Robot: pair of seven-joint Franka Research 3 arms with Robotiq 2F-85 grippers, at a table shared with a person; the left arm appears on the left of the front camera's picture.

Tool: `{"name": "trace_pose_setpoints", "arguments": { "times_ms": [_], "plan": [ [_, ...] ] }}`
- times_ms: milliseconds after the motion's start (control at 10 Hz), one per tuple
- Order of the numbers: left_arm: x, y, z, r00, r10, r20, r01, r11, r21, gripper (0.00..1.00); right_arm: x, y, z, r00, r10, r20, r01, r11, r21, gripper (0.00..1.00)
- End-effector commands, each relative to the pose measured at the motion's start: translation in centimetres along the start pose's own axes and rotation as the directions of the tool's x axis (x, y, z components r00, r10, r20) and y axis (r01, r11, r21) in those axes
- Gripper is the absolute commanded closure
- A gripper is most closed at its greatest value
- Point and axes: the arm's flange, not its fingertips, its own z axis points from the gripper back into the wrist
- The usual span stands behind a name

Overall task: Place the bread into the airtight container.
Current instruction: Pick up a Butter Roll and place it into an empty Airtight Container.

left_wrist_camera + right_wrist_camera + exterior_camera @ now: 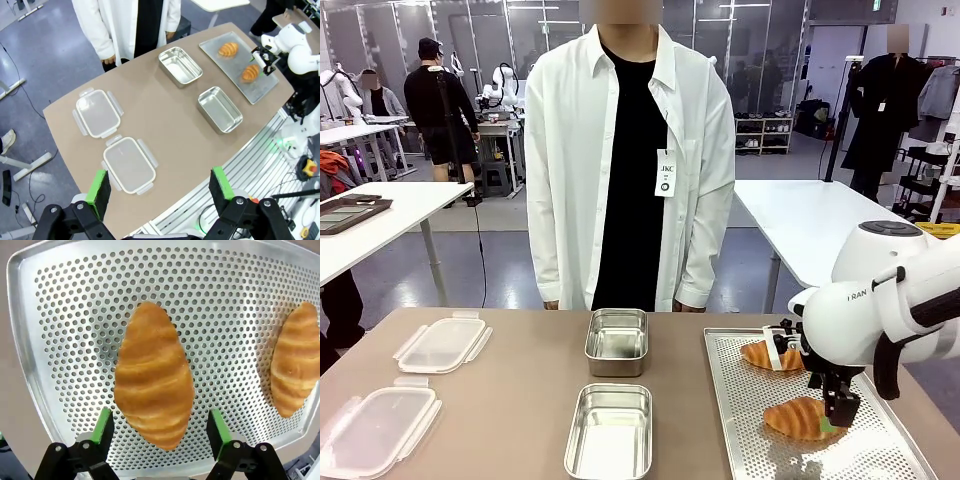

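We see the right pincer (830, 422) low over the perforated metal tray (750, 440), which lies on the tan counter (520, 400) at the robot's right. Its jaws are spread, and in the right wrist view its green pads (104, 424) flank the narrow end of a croissant (154, 375), with a sliver of tray showing between each pad and the crust, so nothing is pinched. That croissant (803, 418) lies flat on the half of the tray nearer the robot. A second croissant (765, 354) lies on the tray's far half, apart from the first and partly behind the arm's white wrist. Just left of the tray two open rectangular steel containers sit in a line, one (574, 425) level with the tray's near half and the other (617, 314) level with its far edge; we see no bread in either. Well left of the tray, beyond the containers, two clear clip-on lids (440, 345) (375, 430) lie flat on the counter. The left pincer (159, 189) hangs high above the counter, far from the tray, its jaws spread and holding nothing. A person (630, 150) in a white shirt stands at the counter's far side, to the left of the tray's far edge.
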Motion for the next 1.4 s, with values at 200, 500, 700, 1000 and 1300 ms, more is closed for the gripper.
{"name": "trace_pose_setpoints", "arguments": {
  "times_ms": [200, 500, 700, 1000, 1300],
  "plan": [
    [0.0, -0.1, 0.2, 1.000, -0.015, -0.005, 0.015, 1.000, -0.001, 0.00, -0.1, -0.4, -1.5, 0.999, 0.028, 0.019, -0.028, 0.999, 0.027, 0.10],
    [0.0, -0.1, 0.2, 1.000, -0.015, -0.005, 0.015, 1.000, -0.001, 0.00, 0.0, -0.5, -2.2, 0.999, 0.017, 0.027, -0.019, 0.999, 0.051, 0.41],
    [0.0, -0.1, 0.2, 1.000, -0.015, -0.005, 0.015, 1.000, -0.001, 0.00, -0.2, -0.6, -2.1, 1.000, 0.006, 0.028, -0.008, 0.999, 0.049, 0.60],
    [0.0, -0.1, 0.2, 1.000, -0.015, -0.005, 0.015, 1.000, -0.001, 0.00, 0.2, -0.3, -1.2, 1.000, -0.007, 0.026, 0.006, 0.998, 0.067, 0.86],
    [0.0, -0.1, 0.2, 1.000, -0.015, -0.005, 0.015, 1.000, -0.001, 0.00, 2.1, -0.1, 5.8, 0.999, -0.016, 0.037, 0.015, 0.999, 0.029, 0.86]
  ]
}}
